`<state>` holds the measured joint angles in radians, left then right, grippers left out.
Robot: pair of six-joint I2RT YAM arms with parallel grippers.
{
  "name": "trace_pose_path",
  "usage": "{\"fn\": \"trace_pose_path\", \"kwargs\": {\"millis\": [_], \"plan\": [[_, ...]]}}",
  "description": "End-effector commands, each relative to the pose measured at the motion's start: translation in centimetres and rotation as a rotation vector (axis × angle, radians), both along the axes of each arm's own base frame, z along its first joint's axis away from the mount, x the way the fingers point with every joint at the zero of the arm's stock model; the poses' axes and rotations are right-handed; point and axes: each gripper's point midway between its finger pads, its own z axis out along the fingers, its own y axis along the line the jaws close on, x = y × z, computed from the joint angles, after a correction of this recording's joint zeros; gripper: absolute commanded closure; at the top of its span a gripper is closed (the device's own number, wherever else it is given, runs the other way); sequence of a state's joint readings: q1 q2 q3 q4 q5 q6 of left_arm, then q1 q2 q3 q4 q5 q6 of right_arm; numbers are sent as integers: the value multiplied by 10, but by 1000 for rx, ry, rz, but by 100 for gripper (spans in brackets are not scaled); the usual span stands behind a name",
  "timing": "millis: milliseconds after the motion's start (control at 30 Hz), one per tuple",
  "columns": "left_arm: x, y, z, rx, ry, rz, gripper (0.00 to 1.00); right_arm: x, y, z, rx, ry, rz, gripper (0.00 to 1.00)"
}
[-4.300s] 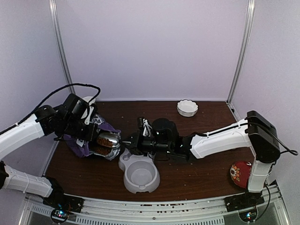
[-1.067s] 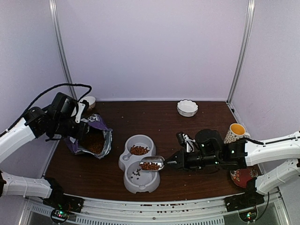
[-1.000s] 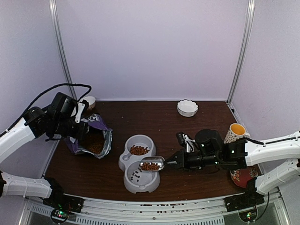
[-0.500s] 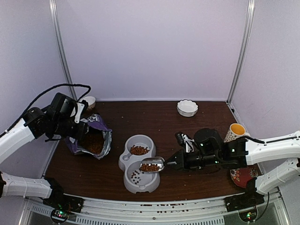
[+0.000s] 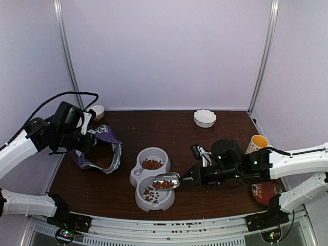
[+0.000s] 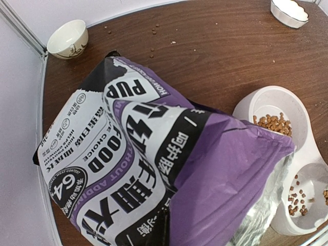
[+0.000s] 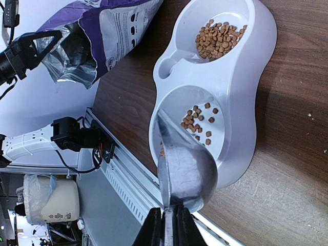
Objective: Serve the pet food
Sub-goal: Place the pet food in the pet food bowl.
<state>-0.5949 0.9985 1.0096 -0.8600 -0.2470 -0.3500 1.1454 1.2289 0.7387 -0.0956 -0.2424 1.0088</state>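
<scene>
Our right gripper [image 5: 187,178] pinches the metal scoop [image 5: 166,180] above the double bowl [image 5: 132,179]'s kibble [image 5: 150,195]. Our left gripper [image 5: 87,144] clamps the purple bag [image 5: 107,136].

We're seeing pale lilac walls [image 5: 164,51] enclosing a dark wooden counter [image 5: 169,128], metal corner posts [image 5: 264,56] standing behind, soft even light falling.

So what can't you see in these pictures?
- Left wrist view: the left gripper, hidden behind the purple bag; the bag's inside too.
- Right wrist view: kibble in the scoop, hidden by the scoop's own underside.
- Top view: the cup's base, behind the right arm.
</scene>
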Motion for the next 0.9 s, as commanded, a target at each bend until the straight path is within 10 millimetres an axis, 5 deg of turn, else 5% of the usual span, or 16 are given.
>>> {"fn": "trace_pose_path", "kwargs": {"millis": [0, 867], "plan": [[14, 7, 21, -34, -98, 59, 100, 5, 3, 12, -1, -42, -6, 100], [14, 7, 21, -39, -98, 58, 100, 10, -6, 6, -297, -148, 8, 100]]}}
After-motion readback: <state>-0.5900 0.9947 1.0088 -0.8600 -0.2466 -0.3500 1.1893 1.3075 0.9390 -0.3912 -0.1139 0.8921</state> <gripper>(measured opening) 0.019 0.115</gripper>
